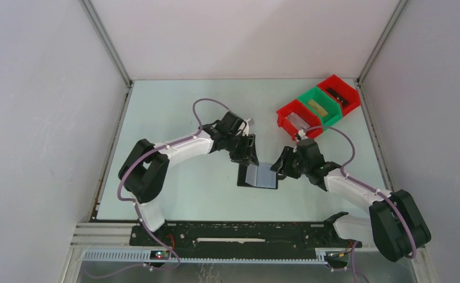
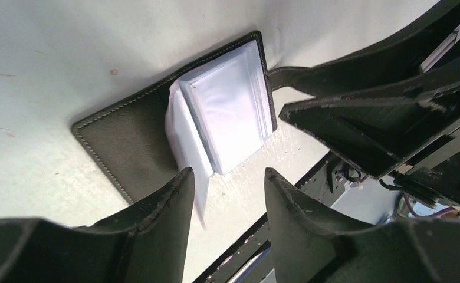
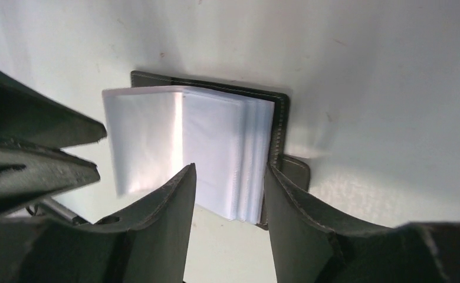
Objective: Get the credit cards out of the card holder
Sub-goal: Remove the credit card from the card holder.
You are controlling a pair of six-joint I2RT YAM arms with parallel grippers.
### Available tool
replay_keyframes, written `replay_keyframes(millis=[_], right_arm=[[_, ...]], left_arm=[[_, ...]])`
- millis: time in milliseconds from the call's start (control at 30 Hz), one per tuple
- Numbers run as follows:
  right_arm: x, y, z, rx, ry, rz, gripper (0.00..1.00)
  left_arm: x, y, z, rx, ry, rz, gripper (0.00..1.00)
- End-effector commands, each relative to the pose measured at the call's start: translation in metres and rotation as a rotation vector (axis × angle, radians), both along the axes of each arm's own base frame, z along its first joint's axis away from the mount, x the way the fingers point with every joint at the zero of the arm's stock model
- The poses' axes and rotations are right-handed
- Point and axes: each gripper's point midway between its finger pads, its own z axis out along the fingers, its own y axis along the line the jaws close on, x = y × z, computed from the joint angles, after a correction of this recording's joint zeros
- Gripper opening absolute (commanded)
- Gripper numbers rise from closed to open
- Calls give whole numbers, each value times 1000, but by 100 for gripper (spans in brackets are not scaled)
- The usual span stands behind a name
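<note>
The black card holder point(image 1: 246, 175) lies open on the table between both arms. Pale whitish plastic sleeves point(image 1: 267, 175) are stacked on its right half. In the left wrist view the stack point(image 2: 230, 109) rests on the black cover point(image 2: 127, 138), and one thin pale leaf hangs beside my left finger. My left gripper point(image 2: 227, 177) is open just above the holder's far edge, with nothing pinched. In the right wrist view the leaves point(image 3: 216, 135) fan out, one lifted leaf point(image 3: 139, 138) spreading left. My right gripper point(image 3: 230, 171) is open over the stack's edge, next to the strap tab point(image 3: 298, 168).
Three joined bins stand at the back right: a red bin point(image 1: 295, 118), a green bin point(image 1: 319, 106) and another red bin point(image 1: 341, 93). White walls enclose the table. The two grippers point(image 1: 245, 154) point(image 1: 282, 168) sit close together over the holder.
</note>
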Motion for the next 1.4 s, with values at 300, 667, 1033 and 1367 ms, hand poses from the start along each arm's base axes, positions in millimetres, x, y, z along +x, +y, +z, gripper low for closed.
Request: replay_keyframes(millis=[300, 667, 1033, 1367], right_arm=[[-2, 31, -13, 78, 18, 80, 55], [-4, 30, -14, 38, 0, 62, 55], [-6, 22, -1, -19, -60, 43, 56], [-7, 40, -15, 18, -25, 90, 56]], left_arm=[[6, 18, 29, -16, -93, 31, 58], [0, 19, 23, -9, -64, 3, 60], [-1, 24, 23, 12, -68, 14, 68], [-3, 24, 26, 7, -71, 6, 70]])
